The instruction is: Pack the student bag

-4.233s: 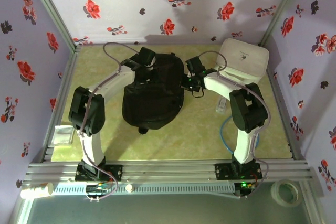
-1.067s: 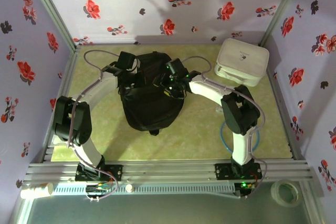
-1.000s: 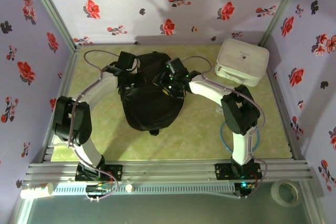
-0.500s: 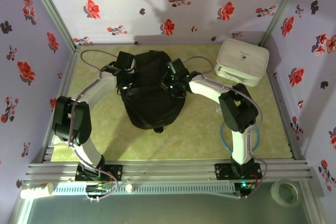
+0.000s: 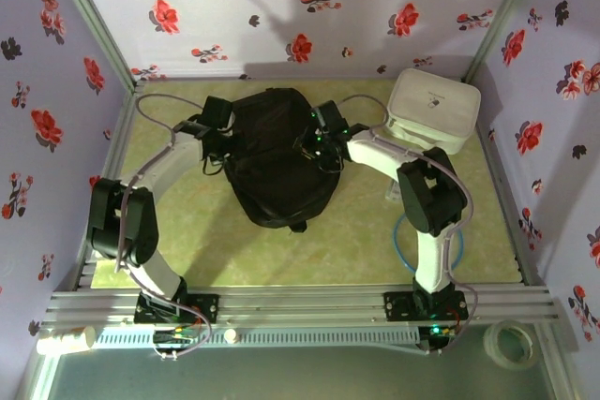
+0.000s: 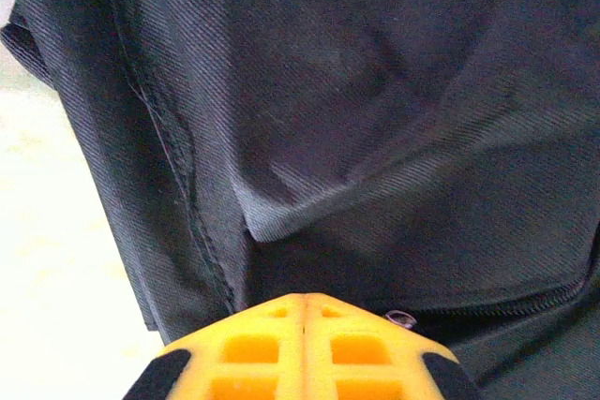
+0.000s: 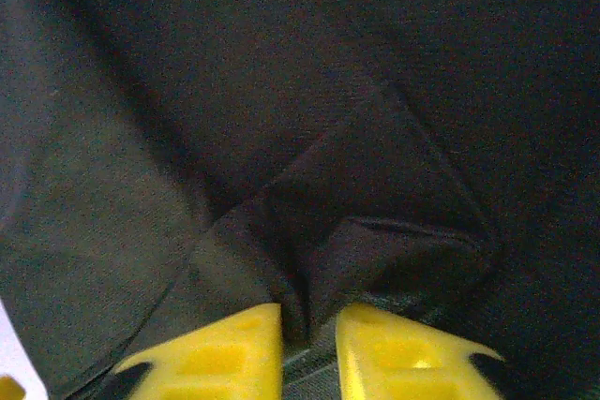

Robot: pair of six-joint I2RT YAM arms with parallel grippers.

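**Bag** (image 5: 281,170): black, soft cloth, rounded. It lies flat at the middle of the table (image 5: 356,255), a little toward the back wall, between the two arms. No open mouth shows from above, so packing looks hardly begun.

**Left gripper** (image 6: 305,302): at the bag's left edge, with the fingers closed flat together. The cloth puckers toward the tips, so you probably have a thin fold pinched. A zip line (image 6: 534,299) runs just right of the tips.

**Right gripper** (image 7: 307,320): at the bag's right edge. The fingers are opening, with a clear gap and no cloth caught between them.

**Step in hand, as judged:** letting go of the bag after placing or spreading it, before opening it.

**Handling notes:**
- Pull both sides evenly and at the same height. If you draw one side alone, the bag will twist.
- The cloth is slack and thin, and a shallow pinch may slip out. Check each wrist view for a real fold between the pads before you pull harder.
- For opening, bare cloth gives you little. Look for the zip pull along that zip line.

**Surroundings:**
- White case (image 5: 433,108): far right corner, apart from the bag and near the right arm. Watch the elbow there.
- Blue cable (image 5: 400,231): looped on the table by the right arm.
- Tape roll (image 5: 511,342): outside the frame, near right.
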